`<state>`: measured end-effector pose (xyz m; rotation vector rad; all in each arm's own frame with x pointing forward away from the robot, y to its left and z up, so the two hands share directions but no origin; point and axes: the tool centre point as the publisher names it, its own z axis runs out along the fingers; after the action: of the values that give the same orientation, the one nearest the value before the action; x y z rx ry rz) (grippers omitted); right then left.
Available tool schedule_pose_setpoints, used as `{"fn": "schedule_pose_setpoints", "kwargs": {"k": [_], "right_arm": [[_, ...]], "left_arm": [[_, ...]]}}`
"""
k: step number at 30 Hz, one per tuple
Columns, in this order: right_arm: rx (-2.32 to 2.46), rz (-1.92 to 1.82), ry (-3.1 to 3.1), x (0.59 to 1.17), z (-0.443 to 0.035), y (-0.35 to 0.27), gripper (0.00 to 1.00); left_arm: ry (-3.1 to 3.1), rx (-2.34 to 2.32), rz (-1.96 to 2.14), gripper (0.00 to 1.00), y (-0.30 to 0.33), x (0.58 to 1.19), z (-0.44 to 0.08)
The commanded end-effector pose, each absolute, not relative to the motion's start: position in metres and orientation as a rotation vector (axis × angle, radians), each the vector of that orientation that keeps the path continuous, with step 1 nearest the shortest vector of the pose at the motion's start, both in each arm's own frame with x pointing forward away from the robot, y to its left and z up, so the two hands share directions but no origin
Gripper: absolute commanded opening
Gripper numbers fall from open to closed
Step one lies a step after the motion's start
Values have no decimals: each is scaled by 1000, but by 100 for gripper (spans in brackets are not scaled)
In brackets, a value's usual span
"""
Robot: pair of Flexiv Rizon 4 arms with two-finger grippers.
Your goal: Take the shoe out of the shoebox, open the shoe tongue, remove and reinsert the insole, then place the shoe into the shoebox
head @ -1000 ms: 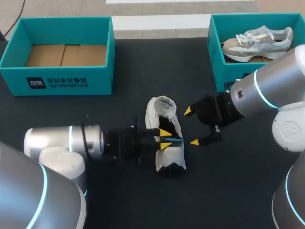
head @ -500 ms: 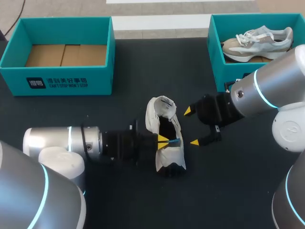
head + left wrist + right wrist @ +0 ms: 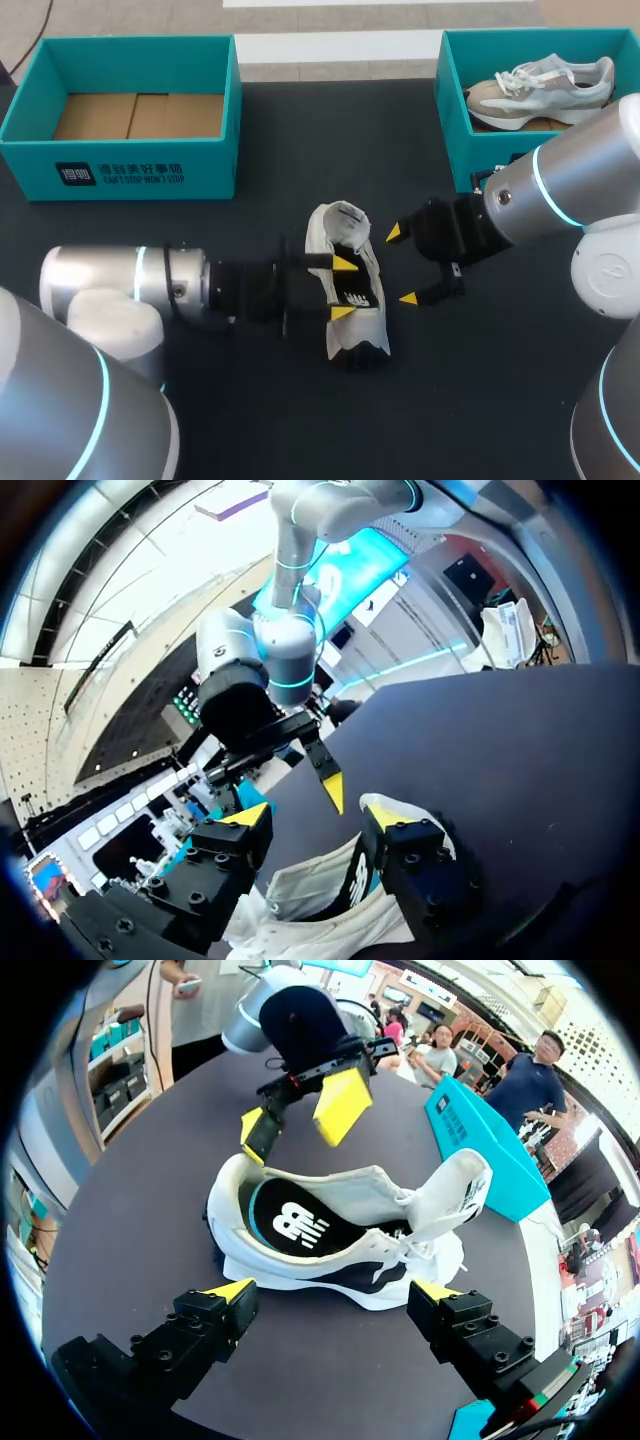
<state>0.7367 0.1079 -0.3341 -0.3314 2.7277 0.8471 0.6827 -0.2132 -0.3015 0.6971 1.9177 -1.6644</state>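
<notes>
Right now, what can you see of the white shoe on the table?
The white shoe sits upright on the dark table, opening facing up. Its upper looks like soft fabric, with dark sole trim. The tongue is folded back; a dark insole sits inside. The left gripper, open, straddles it; contact is unclear.

Bright, even light with soft, faint shadows.

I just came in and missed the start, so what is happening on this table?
A white shoe lies on the table, its insole inside. The left hand is open over the shoe's mouth; the right hand hangs open beside it. Another shoe sits in the right shoebox.
</notes>
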Motion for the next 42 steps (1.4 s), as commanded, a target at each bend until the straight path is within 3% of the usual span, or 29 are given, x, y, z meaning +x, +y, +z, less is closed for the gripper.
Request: {"fn": "schedule_pose_setpoints", "kwargs": {"k": [1,6,16,29,42], "right_arm": [[-331,846,2727,736,-334,109,100],[-331,846,2727,736,-334,109,100],[-331,846,2727,736,-334,109,100],[-295,822,2724,738,-333,105,100],[-133,729,2783,749,-273,44,100]], "left_arm": [[1964,744,-1662,81,-200,684,-288],[2044,809,-1653,83,-196,691,-281],[2203,1221,-1667,100,-191,706,-264],[2453,1429,-1646,100,-182,718,-256],[2453,1429,-1646,100,-182,718,-256]]}}
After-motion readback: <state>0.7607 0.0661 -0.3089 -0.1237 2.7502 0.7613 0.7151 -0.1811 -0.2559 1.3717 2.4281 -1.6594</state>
